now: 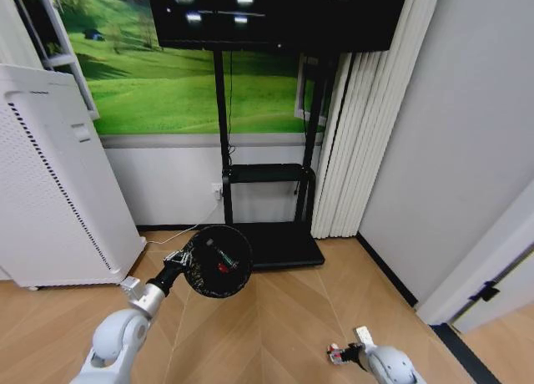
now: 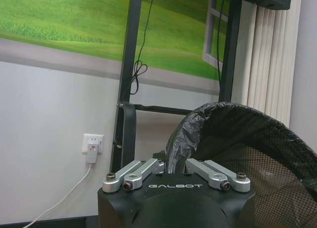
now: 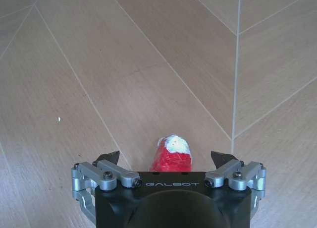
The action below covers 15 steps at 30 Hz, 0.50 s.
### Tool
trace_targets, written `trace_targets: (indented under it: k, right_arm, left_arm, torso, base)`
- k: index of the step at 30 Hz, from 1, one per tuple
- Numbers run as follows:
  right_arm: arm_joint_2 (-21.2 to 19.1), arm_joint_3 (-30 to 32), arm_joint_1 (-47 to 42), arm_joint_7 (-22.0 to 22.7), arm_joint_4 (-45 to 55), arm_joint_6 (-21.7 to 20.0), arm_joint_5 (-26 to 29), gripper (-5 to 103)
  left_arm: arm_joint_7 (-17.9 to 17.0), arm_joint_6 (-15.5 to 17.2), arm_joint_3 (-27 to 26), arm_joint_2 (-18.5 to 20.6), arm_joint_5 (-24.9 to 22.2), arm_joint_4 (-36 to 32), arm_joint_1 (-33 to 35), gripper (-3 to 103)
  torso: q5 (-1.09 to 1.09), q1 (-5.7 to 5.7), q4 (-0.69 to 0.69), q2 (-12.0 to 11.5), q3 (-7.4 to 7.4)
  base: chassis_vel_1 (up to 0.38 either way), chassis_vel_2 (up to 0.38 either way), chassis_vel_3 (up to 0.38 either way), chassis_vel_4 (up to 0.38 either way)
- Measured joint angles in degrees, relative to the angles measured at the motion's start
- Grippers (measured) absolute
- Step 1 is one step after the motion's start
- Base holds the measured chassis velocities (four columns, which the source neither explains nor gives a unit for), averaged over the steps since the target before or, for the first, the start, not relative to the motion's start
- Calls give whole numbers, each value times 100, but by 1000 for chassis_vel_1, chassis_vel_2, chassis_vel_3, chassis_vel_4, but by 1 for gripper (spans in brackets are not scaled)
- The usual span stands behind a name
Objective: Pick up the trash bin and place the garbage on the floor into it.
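Observation:
My left gripper [image 1: 177,259] is shut on the rim of the trash bin [image 1: 219,261], a black mesh basket with a dark liner, held up off the floor [image 1: 284,317] and tilted so its mouth faces me. A red piece [image 1: 223,268] and a green-labelled piece [image 1: 224,254] lie inside. In the left wrist view the rim of the bin [image 2: 247,153] sits between the fingers of the left gripper [image 2: 173,164]. Low at the front, my right gripper [image 1: 346,355] [image 3: 165,157] stands open around a red-and-white can [image 3: 171,156] [image 1: 335,354] lying on the parquet.
A tall white appliance [image 1: 50,175] stands at the left. The black TV stand [image 1: 279,246] is just behind the bin, with a wall socket [image 2: 92,146] and cord beside it. Curtains [image 1: 359,150] and a grey wall [image 1: 450,150] close the right side.

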Motion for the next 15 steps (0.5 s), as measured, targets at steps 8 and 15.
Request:
trace_targets:
  k: [8,15]
  right_arm:
    - [113,-5,119,18,-165,71,-38,100]
    - [171,-10,142,-40,-322,213,-196,100]
  left_arm:
    - [-3,21,77,37,9,30,-91,6]
    - [-9,27,124,10,51,44,-107,6]
  torso:
    - [0,0,0,0,0]
    - [0,0,0,1,0]
  base:
    - [0,0,0,0]
    - [0,0,0,0]
